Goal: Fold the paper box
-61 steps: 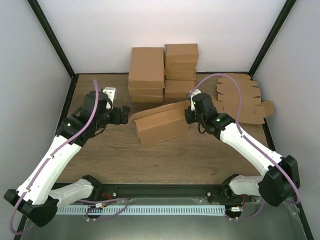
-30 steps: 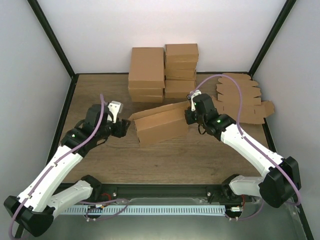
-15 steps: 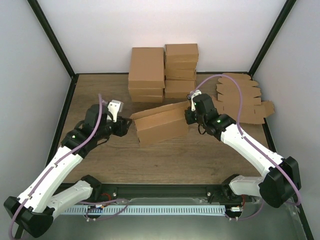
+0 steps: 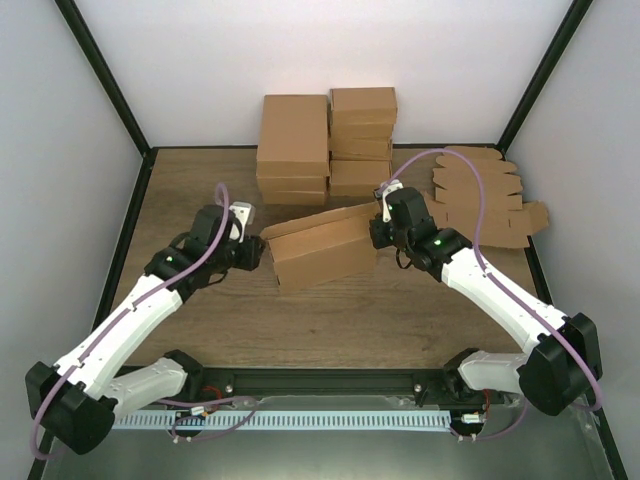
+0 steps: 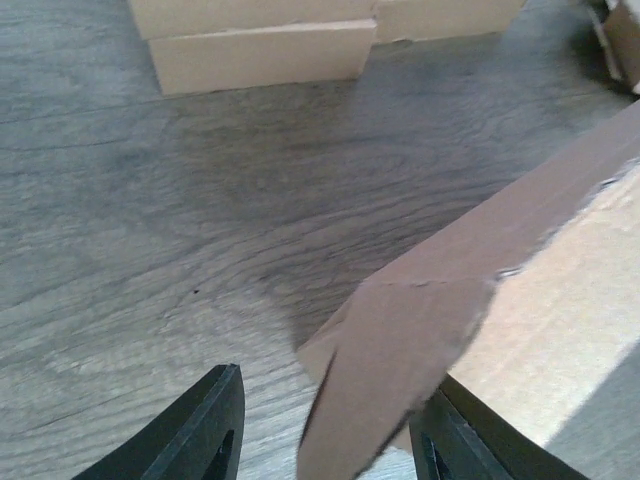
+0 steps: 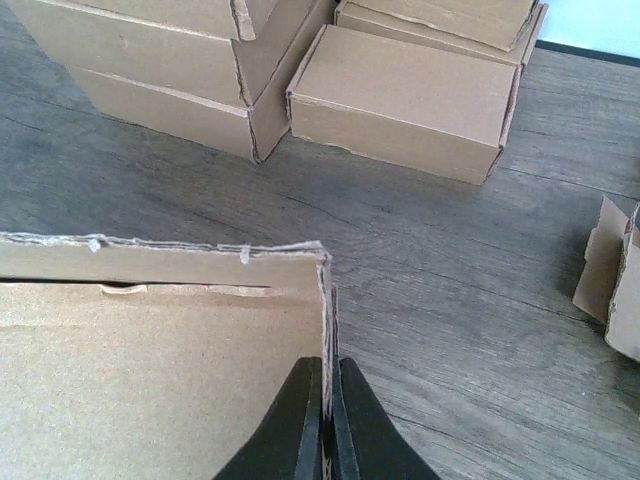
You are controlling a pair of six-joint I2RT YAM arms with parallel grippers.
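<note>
The paper box [image 4: 322, 250], partly erected into an open trough, is held up above the desk [image 4: 330, 330] between the two arms, with its long axis running from one end effector to the other. The right end effector [image 6: 326, 378] is pinching the thin upright wall at the box's near corner, its jaws closed flat on the single cardboard layer. The left end effector [image 5: 330, 405] is standing half open, its jaws straddling the loose end flap [image 5: 400, 360] without visibly clamping it. Finished small boxes [image 6: 400, 95] are lying beyond the right end effector, and flat blanks [image 4: 480, 195] are lying off to its right. Judged from its thin, ragged-edged walls, the cardboard is likely light and stiff across each panel, while hinging easily along its creases. The matte surface is probably offering good friction, but the torn edges suggest that hard pinching or twisting could crumple or rip it. The best hold is likely at mid-flap or on a wall close to a crease, so that force is turning the hinge rather than bowing the panel.
</note>
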